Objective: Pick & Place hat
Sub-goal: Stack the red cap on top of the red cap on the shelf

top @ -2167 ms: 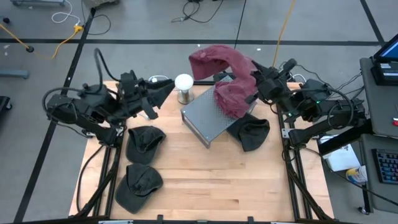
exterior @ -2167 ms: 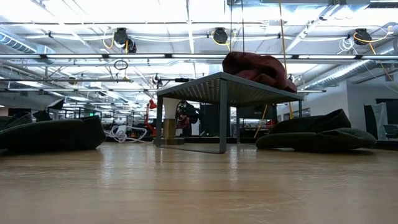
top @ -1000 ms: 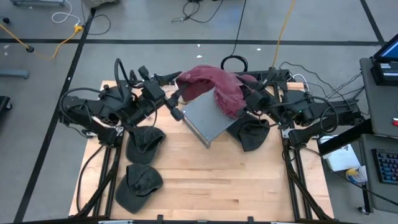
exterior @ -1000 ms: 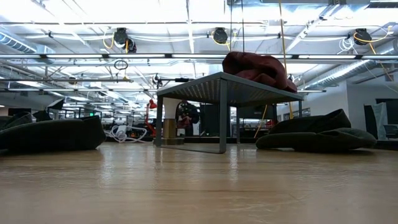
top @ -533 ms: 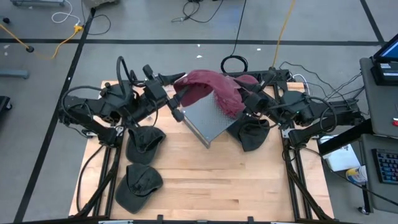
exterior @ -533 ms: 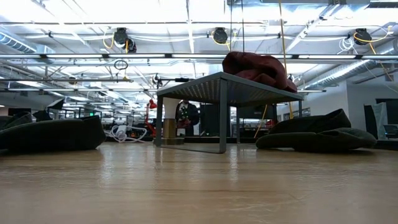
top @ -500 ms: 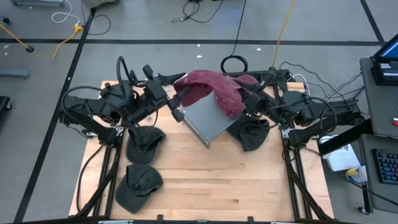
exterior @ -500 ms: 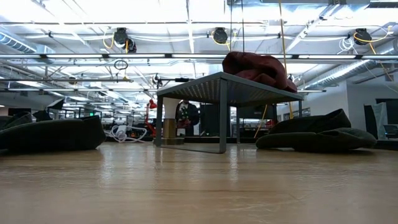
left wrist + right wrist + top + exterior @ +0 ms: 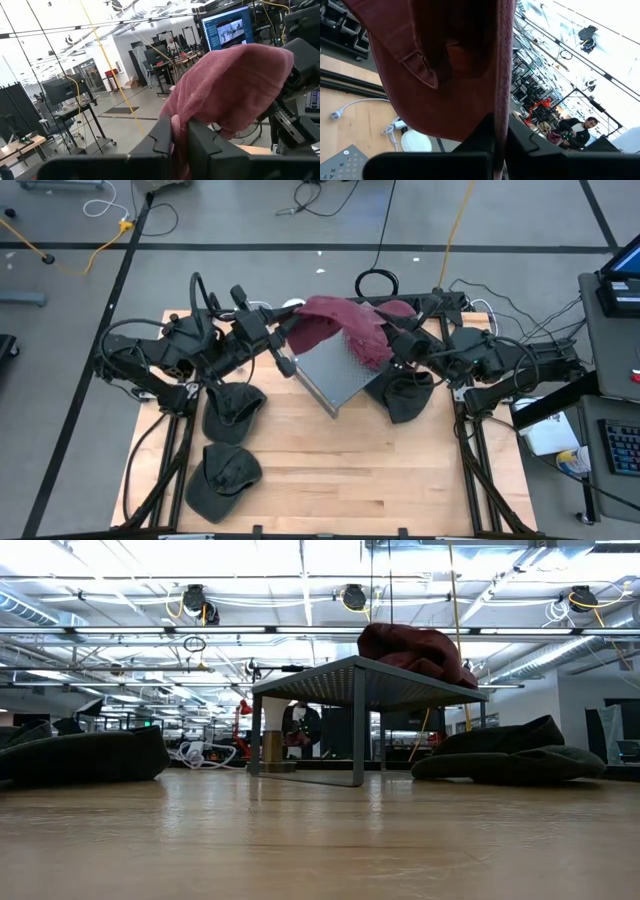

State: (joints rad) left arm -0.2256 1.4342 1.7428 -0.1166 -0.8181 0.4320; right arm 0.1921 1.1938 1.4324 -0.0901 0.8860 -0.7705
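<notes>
A maroon hat (image 9: 335, 330) hangs between my two grippers, above the far part of the grey perforated stand (image 9: 335, 380). My left gripper (image 9: 287, 332) is shut on its left end, my right gripper (image 9: 392, 342) on its right side. The left wrist view shows the hat (image 9: 230, 85) bulging beyond my left gripper (image 9: 179, 125). The right wrist view looks into the hat's hollow inside (image 9: 455, 65) past my right gripper (image 9: 500, 125). In the low view a second maroon hat (image 9: 415, 648) lies on the stand's top (image 9: 360, 680), with no gripper in sight. My left gripper pinches a bunched edge of the hat's left end (image 9: 176, 117) between its two fingers. It comes at the hat about level from the table's left. The cloth swells out beyond the fingers. My right gripper pinches the hat's rim (image 9: 501, 100) between its two fingers, level from the table's right. The crown opens out beyond the fingers. The held hat is clear of the stand.
Two dark green hats (image 9: 232, 408) (image 9: 222, 478) lie on the table's left, a third (image 9: 405, 395) lies right of the stand. A white round-topped post (image 9: 293, 308) stands behind the hat. The near half of the wooden table (image 9: 340, 480) is bare but for a hat on its left.
My left gripper has shut on the hat's left end. Both arms have moved, and the hat is still above the stand.
</notes>
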